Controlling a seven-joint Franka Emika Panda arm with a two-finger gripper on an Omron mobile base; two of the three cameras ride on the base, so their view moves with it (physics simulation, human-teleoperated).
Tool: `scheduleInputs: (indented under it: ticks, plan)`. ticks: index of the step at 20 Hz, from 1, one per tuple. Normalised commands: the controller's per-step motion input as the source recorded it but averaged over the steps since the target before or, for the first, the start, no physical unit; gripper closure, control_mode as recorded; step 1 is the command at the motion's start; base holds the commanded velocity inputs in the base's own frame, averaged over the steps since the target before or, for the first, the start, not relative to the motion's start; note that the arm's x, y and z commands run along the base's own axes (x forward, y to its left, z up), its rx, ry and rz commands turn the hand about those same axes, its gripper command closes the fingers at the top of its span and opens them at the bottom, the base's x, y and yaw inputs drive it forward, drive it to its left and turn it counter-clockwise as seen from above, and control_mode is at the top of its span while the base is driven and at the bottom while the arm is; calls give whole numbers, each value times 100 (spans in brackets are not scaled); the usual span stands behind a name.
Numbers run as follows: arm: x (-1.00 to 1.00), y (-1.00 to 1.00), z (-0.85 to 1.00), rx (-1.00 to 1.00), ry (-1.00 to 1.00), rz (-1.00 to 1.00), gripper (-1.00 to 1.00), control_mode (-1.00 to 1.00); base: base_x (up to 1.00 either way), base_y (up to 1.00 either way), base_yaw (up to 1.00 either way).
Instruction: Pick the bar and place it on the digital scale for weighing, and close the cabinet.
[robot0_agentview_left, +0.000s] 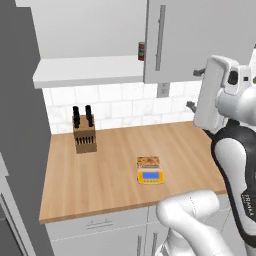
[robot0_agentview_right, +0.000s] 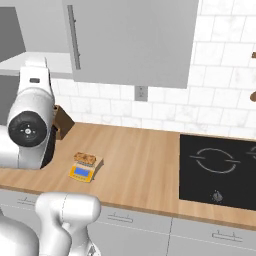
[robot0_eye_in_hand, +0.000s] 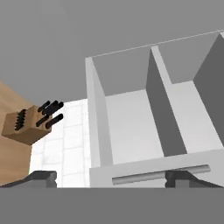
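One job remains: with the bar (robot0_agentview_left: 148, 161) resting on the digital scale (robot0_agentview_left: 150, 176), your spread gripper (robot0_eye_in_hand: 111, 177) faces the cabinet (robot0_agentview_left: 195, 40) door's rigid handle (robot0_eye_in_hand: 160, 174), best pushed broadside.

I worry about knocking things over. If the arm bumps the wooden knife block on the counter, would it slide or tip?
The knife block stands upright, taller than its base is wide, with dark handles sticking out of its top, so a high bump would probably tip it. A low push would more likely slide it on the smooth wooden counter. It looks rigid.
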Motion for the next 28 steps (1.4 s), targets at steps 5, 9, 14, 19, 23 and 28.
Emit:
scheduleInputs:
  ticks: [5,9,14,19,23,28]
  plan:
    - [-25,71,-21,8,-17,0,-100,-100,0,0,0]
    - [-15,70,-21,5,-8,0,-100,-100,0,0,0]
    - [-41,48,-1,2,-10,0,-100,-100,0,0,0]
    - [-36,43,-2,2,-14,0,-100,-100,0,0,0]
    - [-14,56,-20,5,-9,0,-100,-100,0,0,0]
    - [-57,70,-23,5,-8,1,-100,-100,0,0,0]
